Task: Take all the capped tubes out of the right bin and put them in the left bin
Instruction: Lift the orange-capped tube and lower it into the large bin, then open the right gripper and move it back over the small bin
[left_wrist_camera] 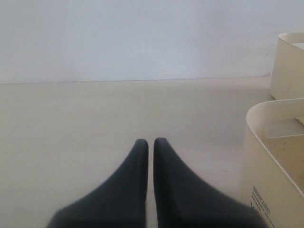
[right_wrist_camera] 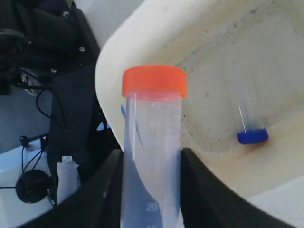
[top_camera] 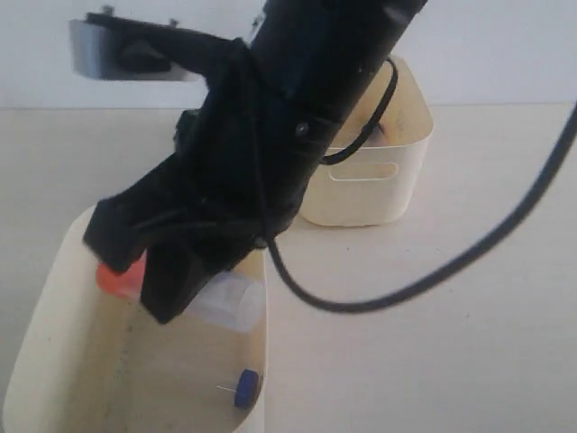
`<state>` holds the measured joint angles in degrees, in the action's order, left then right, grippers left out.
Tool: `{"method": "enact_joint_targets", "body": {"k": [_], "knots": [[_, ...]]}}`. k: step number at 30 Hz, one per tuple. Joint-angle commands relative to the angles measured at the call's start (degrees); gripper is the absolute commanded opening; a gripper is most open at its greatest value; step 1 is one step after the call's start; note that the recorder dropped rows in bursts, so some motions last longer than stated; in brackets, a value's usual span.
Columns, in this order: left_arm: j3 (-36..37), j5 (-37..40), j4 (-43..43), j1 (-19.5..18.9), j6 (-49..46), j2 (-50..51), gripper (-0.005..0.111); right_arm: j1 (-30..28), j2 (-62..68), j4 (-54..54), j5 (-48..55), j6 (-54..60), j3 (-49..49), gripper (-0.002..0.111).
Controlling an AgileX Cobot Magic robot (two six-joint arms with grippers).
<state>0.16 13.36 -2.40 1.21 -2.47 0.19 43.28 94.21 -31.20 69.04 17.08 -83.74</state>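
Orange-capped tube [right_wrist_camera: 153, 123] fills my right wrist view, clamped between the fingers of my right gripper [right_wrist_camera: 151, 159]. Off to the left, my left gripper [left_wrist_camera: 151, 142] idles over the table [left_wrist_camera: 71, 123], jaws pressed together on nothing. Next comes the left bin [top_camera: 45, 343], where the held tube hangs with its cap close to the rim. I'd ease it lower and toward the middle before letting go, clear of the blue-capped tube [top_camera: 244, 388] lying inside. Farthest right stands the right bin [top_camera: 379, 189] — I cannot see into it.
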Motion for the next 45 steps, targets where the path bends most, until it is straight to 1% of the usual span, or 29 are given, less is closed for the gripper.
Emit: {"method": "enact_joint_targets", "body": {"k": [1, 2, 4, 5, 7, 9, 10, 11, 12, 13, 14, 16, 17, 19, 22, 25, 29, 31, 36, 38, 40, 43, 45], "knots": [[-0.16, -0.09, 0.10, -0.06, 0.48, -0.19, 0.004, 4.68, -0.04, 3.33, -6.80, 5.82, 0.49, 0.000], [-0.16, -0.09, 0.10, -0.06, 0.48, -0.19, 0.004, 5.40, 0.31, 3.95, -8.80, 6.35, 0.49, 0.001], [-0.16, -0.09, 0.10, -0.06, 0.48, -0.19, 0.004, 5.40, 1.12, 4.06, -11.90, 6.35, 0.49, 0.010], [-0.16, -0.09, 0.10, -0.06, 0.48, -0.19, 0.004, 5.40, 1.41, 4.06, -13.22, 6.17, 0.49, 0.017], [-0.16, -0.09, 0.10, -0.06, 0.48, -0.19, 0.004, 5.27, 2.49, 5.04, -15.99, 5.26, 0.49, 0.035], [-0.16, -0.09, 0.10, -0.06, 0.48, -0.19, 0.004, 5.27, 3.20, 6.84, -18.06, 2.78, 0.49, 0.059], [-0.16, -0.09, 0.10, -0.06, 0.48, -0.19, 0.004, 5.27, 3.65, 7.51, -18.61, 1.22, 0.49, 0.065], [-0.16, -0.09, 0.10, -0.06, 0.48, -0.19, 0.004, 5.27, 3.76, 7.72, -18.98, -1.29, 0.49, 0.067], [-0.16, -0.09, 0.10, -0.06, 0.48, -0.19, 0.004, 5.27, 3.89, 8.48, -19.11, -4.20, 0.49, 0.063], [-0.16, -0.09, 0.10, -0.06, 0.48, -0.19, 0.004, 5.27, 3.89, 8.75, -19.11, -6.41, 0.49, 0.055], [-0.16, -0.09, 0.10, -0.06, 0.48, -0.19, 0.004, 5.27, 3.89, 9.03, -19.11, -9.14, 0.49, 0.044], [-0.16, -0.09, 0.10, -0.06, 0.48, -0.19, 0.004, 5.27, 3.65, 9.76, -19.11, -10.57, 0.49, 0.019], [-0.16, -0.09, 0.10, -0.06, 0.48, -0.19, 0.004, 5.27, 3.39, 10.15, -19.11, -10.57, 0.35, -0.001], [-0.16, -0.09, 0.10, -0.06, 0.48, -0.19, 0.004, 5.27, 3.07, 11.42, -19.83, -10.82, 0.35, 0.001], [-0.16, -0.09, 0.10, -0.06, 0.48, -0.19, 0.004, 5.27, 2.43, 16.15, -20.19, -12.61, 0.26, 0.001], [-0.16, -0.09, 0.10, -0.06, 0.48, -0.19, 0.004, 5.27, 1.58, 28.17, -19.97, -19.41, 0.22, 0.001], [-0.16, -0.09, 0.10, -0.06, 0.48, -0.19, 0.004, 5.27, -0.17, 50.05, -17.82, -30.79, 0.22, 0.001], [-0.16, -0.09, 0.10, -0.06, 0.48, -0.19, 0.004, 5.27, -0.80, 58.13, -15.44, -33.50, 0.22, 0.001], [-0.16, -0.09, 0.10, -0.06, 0.48, -0.19, 0.004, 4.78, -0.82, 79.44, -7.66, -34.19, 0.22, 0.001], [-0.16, -0.09, 0.10, -0.06, 0.48, -0.19, 0.004, 2.79, -0.95, 84.75, -6.64, -35.03, 0.22, 0.001], [-0.16, -0.09, 0.10, -0.06, 0.48, -0.19, 0.004, -1.03, -0.96, 87.19, -6.75, -35.40, 0.22, 0.001], [-0.16, -0.09, 0.10, -0.06, 0.48, -0.19, 0.004, -8.86, -0.96, 88.60, -8.96, -38.44, 0.22, 0.001], [-0.16, -0.09, 0.10, -0.06, 0.48, -0.19, 0.004, -15.68, -0.96, 88.51, -13.57, -43.88, 0.22, 0.001]]}}
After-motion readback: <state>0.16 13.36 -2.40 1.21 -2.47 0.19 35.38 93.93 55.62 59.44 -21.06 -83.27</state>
